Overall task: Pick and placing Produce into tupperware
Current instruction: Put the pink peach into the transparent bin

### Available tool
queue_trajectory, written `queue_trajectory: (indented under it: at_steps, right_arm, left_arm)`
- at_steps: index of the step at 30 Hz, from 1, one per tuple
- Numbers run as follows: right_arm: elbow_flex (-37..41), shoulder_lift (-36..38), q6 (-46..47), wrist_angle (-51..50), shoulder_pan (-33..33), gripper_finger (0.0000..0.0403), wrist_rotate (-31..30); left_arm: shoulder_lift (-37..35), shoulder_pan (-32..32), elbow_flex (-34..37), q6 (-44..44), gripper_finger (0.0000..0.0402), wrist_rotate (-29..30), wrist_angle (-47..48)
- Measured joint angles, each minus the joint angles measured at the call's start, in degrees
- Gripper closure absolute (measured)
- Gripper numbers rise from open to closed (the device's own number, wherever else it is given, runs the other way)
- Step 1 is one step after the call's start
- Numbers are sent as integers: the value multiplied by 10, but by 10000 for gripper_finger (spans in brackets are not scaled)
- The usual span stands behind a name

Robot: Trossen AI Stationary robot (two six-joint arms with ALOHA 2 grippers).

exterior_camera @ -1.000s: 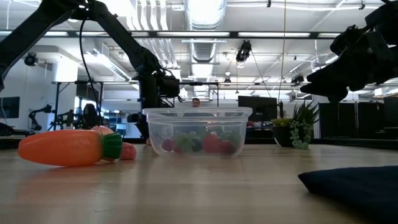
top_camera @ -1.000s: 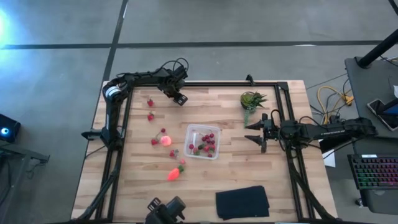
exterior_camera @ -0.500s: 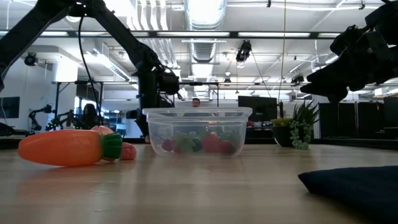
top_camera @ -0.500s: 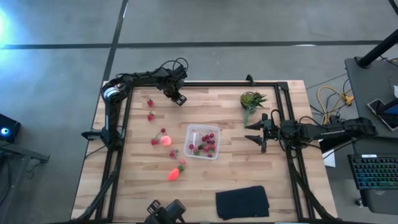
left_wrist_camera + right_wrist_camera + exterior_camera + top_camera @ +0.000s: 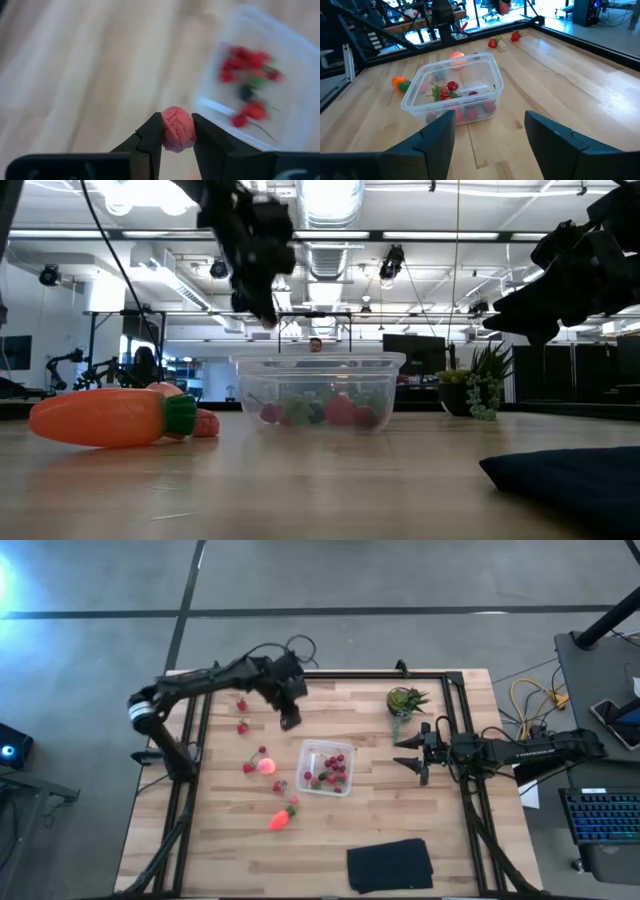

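My left gripper (image 5: pixel 290 720) hangs above the table just beyond the far left corner of the tupperware (image 5: pixel 326 768), shut on a pink-red berry (image 5: pixel 177 129). The clear tupperware (image 5: pixel 316 390) holds several red berries. More berries (image 5: pixel 242 727), a pink-orange round fruit (image 5: pixel 266 765) and an orange carrot (image 5: pixel 281 819) lie on the wood to its left. My right gripper (image 5: pixel 405 752) waits open at the table's right side, pointing at the tupperware (image 5: pixel 452 92). My left gripper pinches the berry by its two opposite sides (image 5: pixel 165 131) between its fingertips (image 5: pixel 150 137). The fingers slant down toward the table. The berry is lifted clear of the wood, above and short of the tupperware's rim (image 5: pixel 235 107).
A spiky green potted plant (image 5: pixel 405 700) stands at the far right, near my right arm. A black folded cloth (image 5: pixel 390 865) lies at the near edge. Black frame rails run along the table's left, right and far sides.
My left gripper has risen from the table near the far edge and swung toward the tupperware, rolling a little as it went. The berry has gone up with it, clear of the wood. My right arm has kept still.
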State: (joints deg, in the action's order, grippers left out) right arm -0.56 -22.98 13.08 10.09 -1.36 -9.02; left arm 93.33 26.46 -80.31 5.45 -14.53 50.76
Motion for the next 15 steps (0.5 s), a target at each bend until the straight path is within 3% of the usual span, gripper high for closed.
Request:
queue_trajectory:
  at_steps: [3, 8, 15]
  right_arm:
    - [0, 0, 0, -1, 0, 174, 0]
    - [0, 0, 0, -1, 0, 174, 0]
    - [0, 0, 0, -3, 0, 174, 0]
  left_arm:
    - [-17, -69, 3, 43, 329, -4, -1]
    - [0, -162, 4, 40, 329, -3, -42]
    - [40, -183, 4, -6, 307, 2, -97]
